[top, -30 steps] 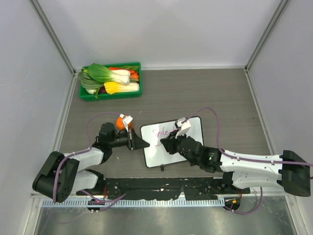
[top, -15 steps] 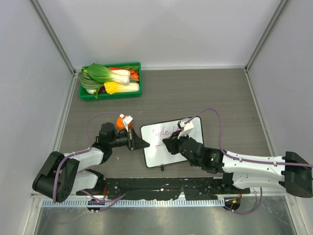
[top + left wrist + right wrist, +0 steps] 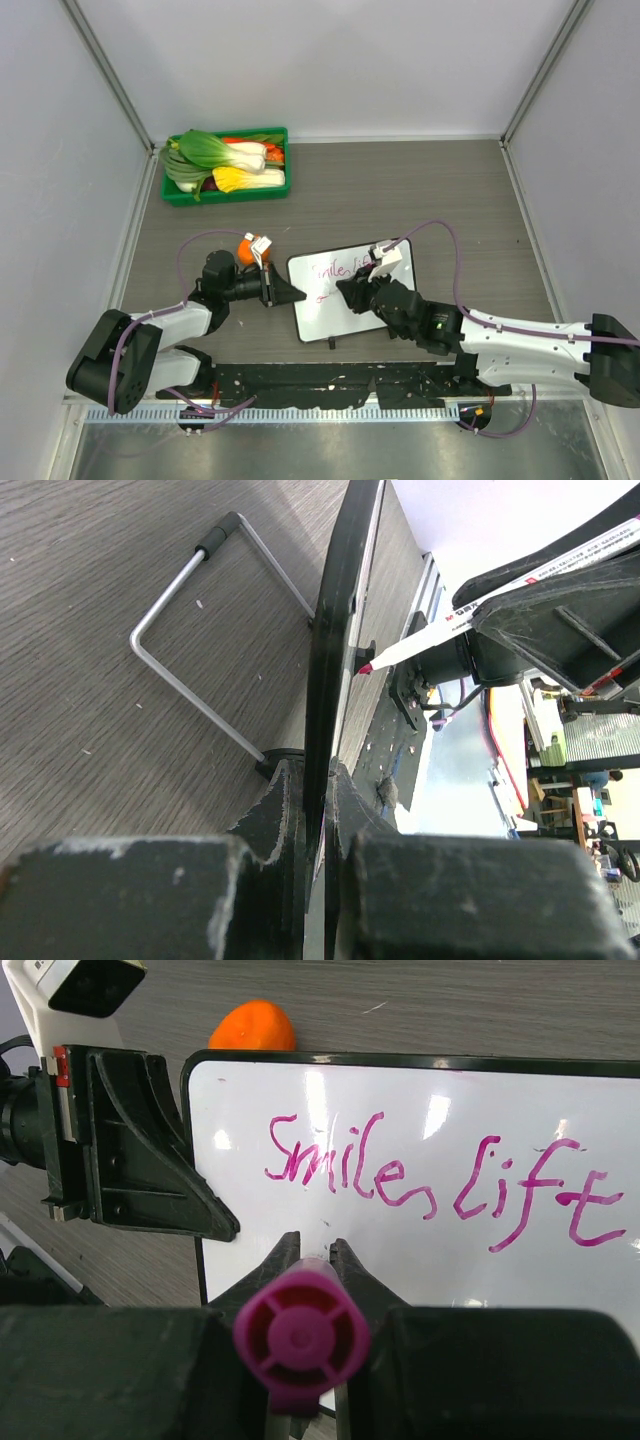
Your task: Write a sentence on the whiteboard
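Left gripper [image 3: 312, 790] is clamping the whiteboard [image 3: 500, 1290] edge; right gripper [image 3: 308, 1250] is pinching a magenta marker [image 3: 301, 1335] (tip close to the board) beneath the sentence [image 3: 420, 1198].

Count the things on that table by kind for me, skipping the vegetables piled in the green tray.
Robot arms: 2, the left arm and the right arm
whiteboard: 1
marker: 1
green tray: 1
orange round thing: 1
Total: 6
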You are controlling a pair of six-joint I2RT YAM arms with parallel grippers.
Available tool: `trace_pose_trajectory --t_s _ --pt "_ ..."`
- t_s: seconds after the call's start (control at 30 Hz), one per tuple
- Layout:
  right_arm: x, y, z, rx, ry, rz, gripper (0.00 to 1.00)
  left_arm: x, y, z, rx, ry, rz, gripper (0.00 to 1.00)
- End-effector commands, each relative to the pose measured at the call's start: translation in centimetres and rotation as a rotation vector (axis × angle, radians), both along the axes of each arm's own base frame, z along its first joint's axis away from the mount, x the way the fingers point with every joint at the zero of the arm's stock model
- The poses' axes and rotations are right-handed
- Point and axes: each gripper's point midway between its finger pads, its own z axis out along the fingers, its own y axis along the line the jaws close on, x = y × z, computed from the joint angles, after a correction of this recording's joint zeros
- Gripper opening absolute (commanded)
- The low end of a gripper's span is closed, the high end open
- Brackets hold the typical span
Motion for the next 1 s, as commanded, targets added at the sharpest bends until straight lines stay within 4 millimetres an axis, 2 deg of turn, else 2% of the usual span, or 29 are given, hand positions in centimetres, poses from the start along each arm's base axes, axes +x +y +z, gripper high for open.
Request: trace_pose_trajectory --t_s 0.0,0.13,0.3,0.77,0.97 --pt "0.7 0.5 3.5 0.075 -0.054 -0.019 0.01 1.7 1.0 -2.1 0.095 -0.022 0.101 0.00" --pt "0.9 1.1 3.8 0.071 -0.061 -0.013 0.01 1.7 1.0 -2.2 0.097 -0.021 0.100 0.00" --pt "1.1 1.6 3.0 0.052 -0.054 -0.013 0.01 1.6 1.0 -2.2 0.096 -0.021 0.097 0.00" --pt "0.3 0.5 -0.5 -0.009 0.022 -0.014 0.01 1.7 1.0 -2.3 0.096 -0.019 0.097 0.00" --pt "-0.2 0.7 -1.4 -0.021 0.049 0.008 0.01 1.7 0.9 -2.2 0.096 -0.019 0.094 0.00"
